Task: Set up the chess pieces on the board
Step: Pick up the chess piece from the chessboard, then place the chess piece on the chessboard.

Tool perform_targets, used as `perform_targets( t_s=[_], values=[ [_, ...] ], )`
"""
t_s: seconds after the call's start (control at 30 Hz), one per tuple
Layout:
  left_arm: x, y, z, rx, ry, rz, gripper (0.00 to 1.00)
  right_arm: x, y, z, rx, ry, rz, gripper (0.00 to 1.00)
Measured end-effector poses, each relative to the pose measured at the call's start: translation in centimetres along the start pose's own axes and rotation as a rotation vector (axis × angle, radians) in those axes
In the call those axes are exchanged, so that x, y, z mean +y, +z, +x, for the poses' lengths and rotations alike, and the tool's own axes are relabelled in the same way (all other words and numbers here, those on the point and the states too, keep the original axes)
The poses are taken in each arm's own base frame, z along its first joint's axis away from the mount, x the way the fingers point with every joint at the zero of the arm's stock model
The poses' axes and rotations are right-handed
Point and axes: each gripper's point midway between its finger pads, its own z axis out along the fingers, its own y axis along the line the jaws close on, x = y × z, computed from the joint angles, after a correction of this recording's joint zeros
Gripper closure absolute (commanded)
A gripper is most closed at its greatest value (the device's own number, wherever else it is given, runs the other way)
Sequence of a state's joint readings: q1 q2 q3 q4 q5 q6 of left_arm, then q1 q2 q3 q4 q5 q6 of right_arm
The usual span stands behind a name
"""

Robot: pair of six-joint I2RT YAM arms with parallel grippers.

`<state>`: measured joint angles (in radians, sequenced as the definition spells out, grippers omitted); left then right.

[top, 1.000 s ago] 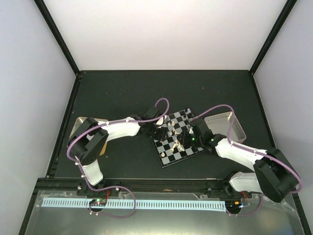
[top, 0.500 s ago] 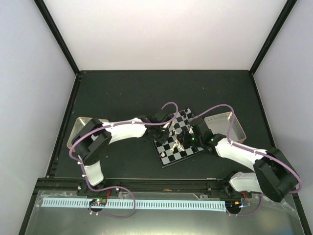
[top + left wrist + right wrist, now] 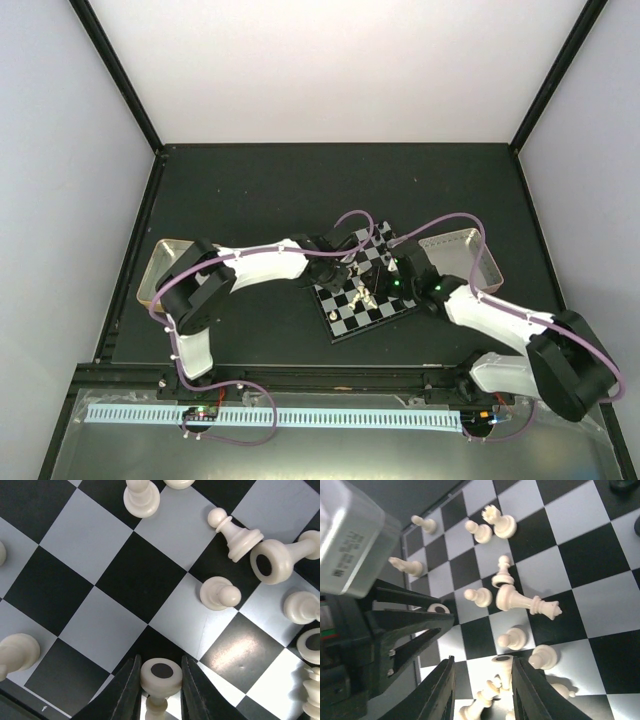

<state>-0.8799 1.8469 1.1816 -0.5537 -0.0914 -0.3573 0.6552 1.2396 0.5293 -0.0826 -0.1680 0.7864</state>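
Note:
The board point(image 3: 352, 310) lies tilted at the table's centre, with cream-white chess pieces scattered on it. In the left wrist view my left gripper point(image 3: 161, 659) is shut on the round base of a white piece point(image 3: 161, 674), whose dark felt underside faces the camera. A standing pawn point(image 3: 220, 593) and a toppled piece point(image 3: 280, 557) lie beyond it. My right gripper point(image 3: 483, 660) hangs open over the board point(image 3: 590, 555), with a tipped white piece point(image 3: 502, 666) beside its right finger. A fallen queen point(image 3: 527, 602) lies further out. Black pieces are partly visible at the right wrist view's edge.
A metal tray point(image 3: 158, 262) sits at the left behind the left arm. A shallow tray point(image 3: 470, 245) stands just right of the board. The left gripper's fingers point(image 3: 410, 615) reach in close beside the right gripper. Black rails frame the table.
The left arm has moved a little further rightward over the board and its jaws have closed in on a white piece. The right arm has shifted only slightly.

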Motion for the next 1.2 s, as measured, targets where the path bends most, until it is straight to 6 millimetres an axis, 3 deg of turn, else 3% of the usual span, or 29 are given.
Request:
perform_targets(
  t_s=[0.1, 0.2, 0.27, 0.5, 0.67, 0.93, 1.07, 1.2],
  values=[
    [-0.2, -0.6, 0.0, -0.009, -0.004, 0.019, 0.83, 0.9, -0.8, -0.4, -0.038, -0.018, -0.044, 0.65],
    [-0.7, -2.9, -0.5, -0.052, -0.029, 0.075, 0.82, 2.3, -2.0, -0.9, -0.088, -0.053, -0.112, 0.63],
    [-1.2, -5.8, -1.8, -0.121, -0.06, 0.133, 0.82, 3.7, -2.8, -1.2, -0.125, -0.086, -0.174, 0.59],
    [-1.9, -18.5, -6.9, -0.462, -0.251, 0.414, 0.81, 9.1, -5.8, -2.0, -0.239, -0.208, -0.378, 0.46],
    [-1.9, -23.5, -6.7, -0.592, -0.382, 0.6, 0.8, 13.1, -8.3, -2.3, -0.314, -0.263, -0.527, 0.44],
    [-2.1, -27.9, -6.3, -0.683, -0.549, 0.814, 0.8, 18.2, -11.7, -4.1, -0.403, -0.303, -0.667, 0.46],
    [-2.0, -28.8, -6.2, -0.699, -0.59, 0.859, 0.8, 19.6, -12.5, -4.7, -0.427, -0.324, -0.69, 0.52],
    [-2.0, -28.6, -6.1, -0.696, -0.618, 0.884, 0.79, 20.2, -12.6, -5.0, -0.435, -0.333, -0.689, 0.65]
  ],
)
